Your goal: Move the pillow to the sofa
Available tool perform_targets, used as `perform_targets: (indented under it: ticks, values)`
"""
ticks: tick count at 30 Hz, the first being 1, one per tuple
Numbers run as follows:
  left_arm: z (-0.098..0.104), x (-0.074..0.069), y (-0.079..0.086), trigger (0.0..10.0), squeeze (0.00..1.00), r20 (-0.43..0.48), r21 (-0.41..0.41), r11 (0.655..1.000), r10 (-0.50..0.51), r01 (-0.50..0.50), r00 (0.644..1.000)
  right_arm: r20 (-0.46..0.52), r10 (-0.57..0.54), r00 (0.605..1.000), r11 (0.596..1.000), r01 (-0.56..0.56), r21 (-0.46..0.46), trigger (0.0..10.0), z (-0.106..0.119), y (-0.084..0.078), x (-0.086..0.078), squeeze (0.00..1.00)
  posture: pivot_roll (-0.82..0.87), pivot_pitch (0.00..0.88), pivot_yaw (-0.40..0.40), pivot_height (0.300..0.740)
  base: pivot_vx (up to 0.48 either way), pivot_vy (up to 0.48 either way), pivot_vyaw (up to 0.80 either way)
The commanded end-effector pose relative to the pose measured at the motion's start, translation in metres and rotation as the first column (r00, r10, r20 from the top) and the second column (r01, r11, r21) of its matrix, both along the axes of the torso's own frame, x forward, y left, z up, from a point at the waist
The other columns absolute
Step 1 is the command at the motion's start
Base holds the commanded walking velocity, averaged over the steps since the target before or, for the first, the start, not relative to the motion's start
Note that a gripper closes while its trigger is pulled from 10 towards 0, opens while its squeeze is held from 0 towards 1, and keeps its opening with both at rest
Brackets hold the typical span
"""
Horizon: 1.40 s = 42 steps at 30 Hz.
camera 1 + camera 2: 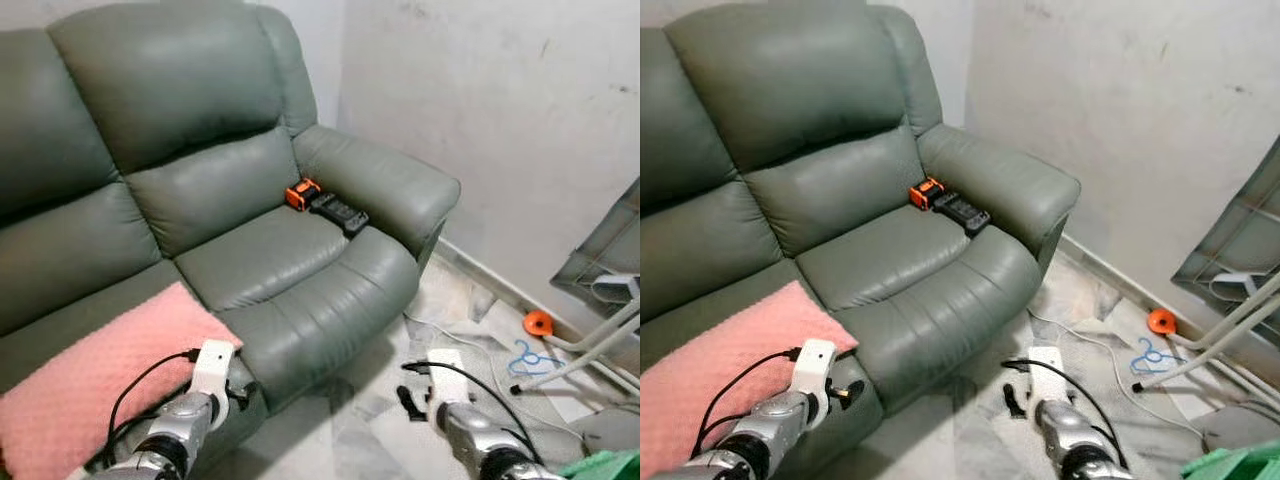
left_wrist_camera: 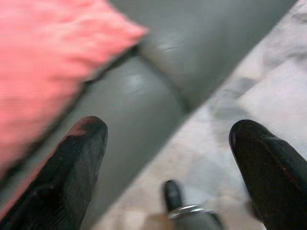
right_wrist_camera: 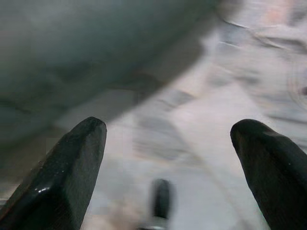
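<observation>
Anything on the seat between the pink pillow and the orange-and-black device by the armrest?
No, just bare green sofa cushion between pink pillow and device, per left eye view.

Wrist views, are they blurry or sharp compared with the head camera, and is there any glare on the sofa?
Left eye view: fairly sharp, with soft sheen on the sofa leather and no harsh glare. Left wrist view: the pink pillow and floor are smeared, though the open left gripper stays crisper. Right wrist view: the background is blurred too, behind the open right gripper.
</observation>
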<state>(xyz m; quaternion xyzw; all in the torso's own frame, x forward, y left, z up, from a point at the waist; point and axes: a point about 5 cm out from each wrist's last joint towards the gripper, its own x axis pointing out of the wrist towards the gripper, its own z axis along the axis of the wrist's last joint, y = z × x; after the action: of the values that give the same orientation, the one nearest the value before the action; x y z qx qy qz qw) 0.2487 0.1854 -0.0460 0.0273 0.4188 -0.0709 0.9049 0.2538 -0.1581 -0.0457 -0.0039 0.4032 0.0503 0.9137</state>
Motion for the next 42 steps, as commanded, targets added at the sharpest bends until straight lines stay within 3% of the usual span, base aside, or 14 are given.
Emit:
perform_targets:
  ticks: [1, 4, 26, 42]
  values:
    - [0.0031, 0.005, -0.0036, 10.0, 0.0, 0.011, 0.003, 1.0, -0.016, 0.016, 1.0, -0.006, -0.02, 1.0, 1.0, 0.02, -0.012, 10.0, -0.0003, -0.008, -0.0011, 0.0, -0.04, 0.0, 0.021, 0.74, 0.0, 0.48, 0.0]
    - [0.0031, 0.0049, -0.0035, 10.0, 0.0, 0.011, 0.005, 1.0, -0.017, 0.017, 1.0, -0.006, -0.019, 1.0, 1.0, 0.019, -0.012, 10.0, -0.0004, -0.0071, -0.0011, 0.0, -0.04, 0.0, 0.021, 0.74, 0.0, 0.48, 0.0]
    - [0.0024, 0.0036, -0.0031, 10.0, 0.0, 0.015, 0.016, 0.999, -0.036, 0.036, 0.999, -0.026, -0.016, 1.0, 1.0, 0.016, -0.005, 10.0, -0.0048, -0.0049, -0.0069, 0.0, -0.04, 0.0, 0.022, 0.74, 0.0, 0.0, 0.0]
    - [0.0026, 0.0039, -0.0027, 10.0, 0.0, 0.015, 0.012, 0.999, -0.03, 0.03, 0.999, -0.027, -0.023, 0.999, 1.0, 0.023, -0.009, 10.0, -0.004, -0.0078, -0.0059, 0.0, -0.05, 0.0, 0.025, 0.74, 0.0, 0.0, -0.73]
